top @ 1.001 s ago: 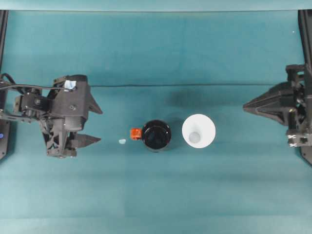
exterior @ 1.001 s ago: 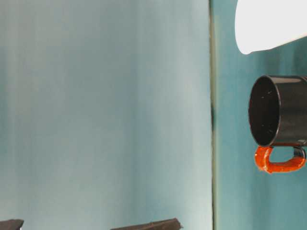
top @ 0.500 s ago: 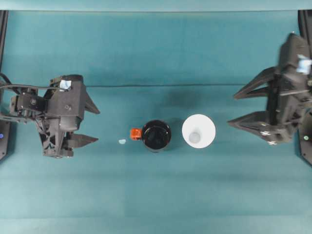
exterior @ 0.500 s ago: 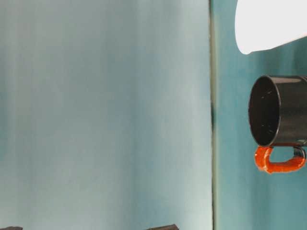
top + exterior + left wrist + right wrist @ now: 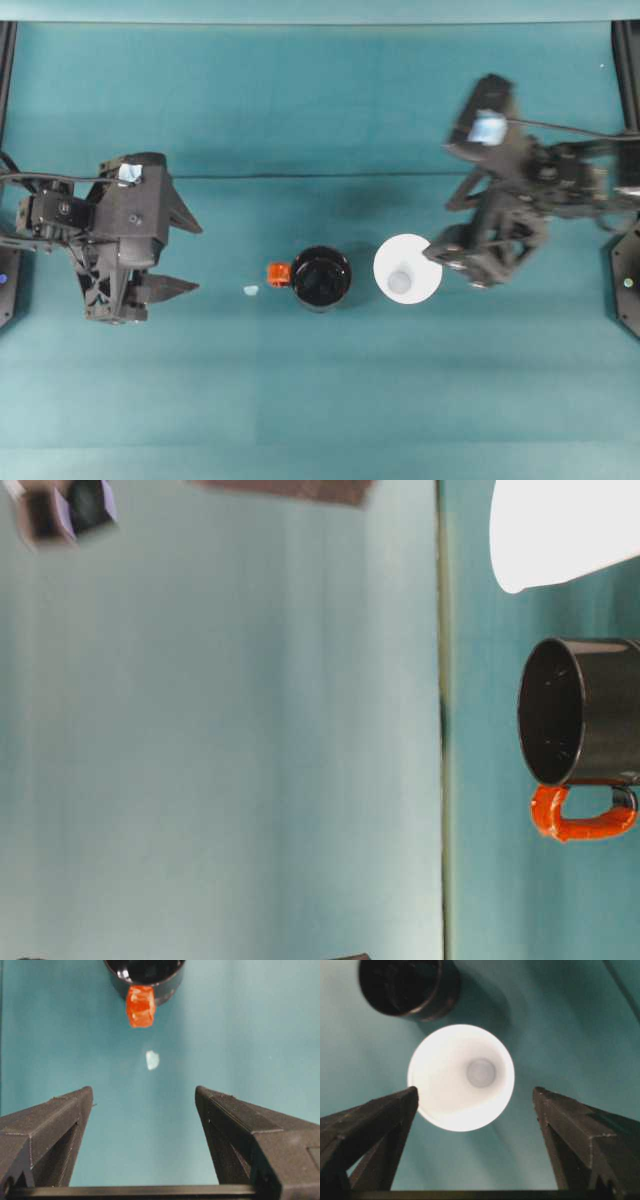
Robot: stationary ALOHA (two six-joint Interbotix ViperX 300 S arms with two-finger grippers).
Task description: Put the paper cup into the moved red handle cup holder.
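Note:
The white paper cup (image 5: 408,268) stands upright at mid-table, its mouth up. Just to its left stands the black cup holder (image 5: 321,278), its red handle (image 5: 278,274) pointing left. My right gripper (image 5: 438,231) is open, blurred by motion, with one fingertip at the cup's right rim. In the right wrist view the paper cup (image 5: 461,1077) lies between and ahead of the open gripper (image 5: 475,1091), with the cup holder (image 5: 407,987) beyond it. My left gripper (image 5: 198,258) is open and empty, well left of the holder. Its wrist view shows the red handle (image 5: 140,1006) ahead of the gripper (image 5: 144,1092).
A small white scrap (image 5: 250,290) lies on the teal cloth between my left gripper and the handle. A seam (image 5: 320,176) runs across the table behind the cups. Black arm bases stand at both side edges.
My right arm has swung in from the right edge to the paper cup, its gripper now open. The left gripper has drawn back slightly to the left. Neither cup has moved.

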